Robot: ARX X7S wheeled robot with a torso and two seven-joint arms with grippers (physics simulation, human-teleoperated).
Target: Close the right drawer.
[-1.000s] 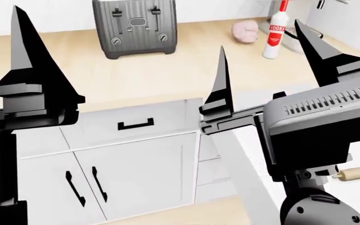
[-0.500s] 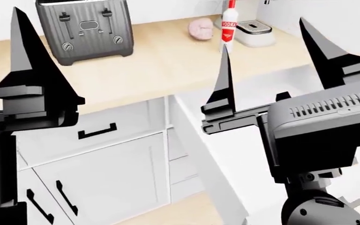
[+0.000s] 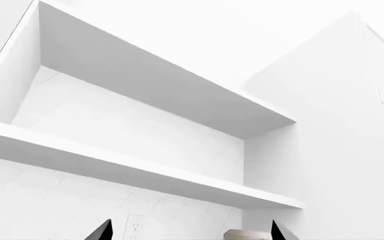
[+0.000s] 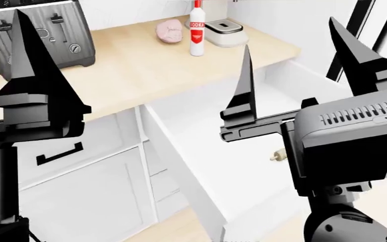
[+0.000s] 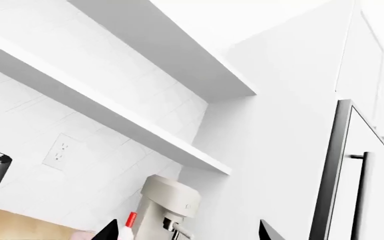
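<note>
The right drawer stands pulled far out from under the wooden counter, a long white box seen from above; its front and handle do not show. My right gripper hangs above it, open and holding nothing. In the right wrist view the gripper points up at the wall, tips wide apart. My left gripper is open and empty too, aimed at wall shelves. One of its fingers rises at the left of the head view, over the closed cabinets.
A small rolling pin lies in the drawer, mostly behind my right arm. A toaster, pink lump, vodka bottle and white stand mixer sit on the counter. Left of the drawer is a closed drawer front above cabinet doors.
The head view has swung right: toaster, bottle and cabinets slid left, and more of the open drawer shows. Both grippers keep their places in the picture and stay open.
</note>
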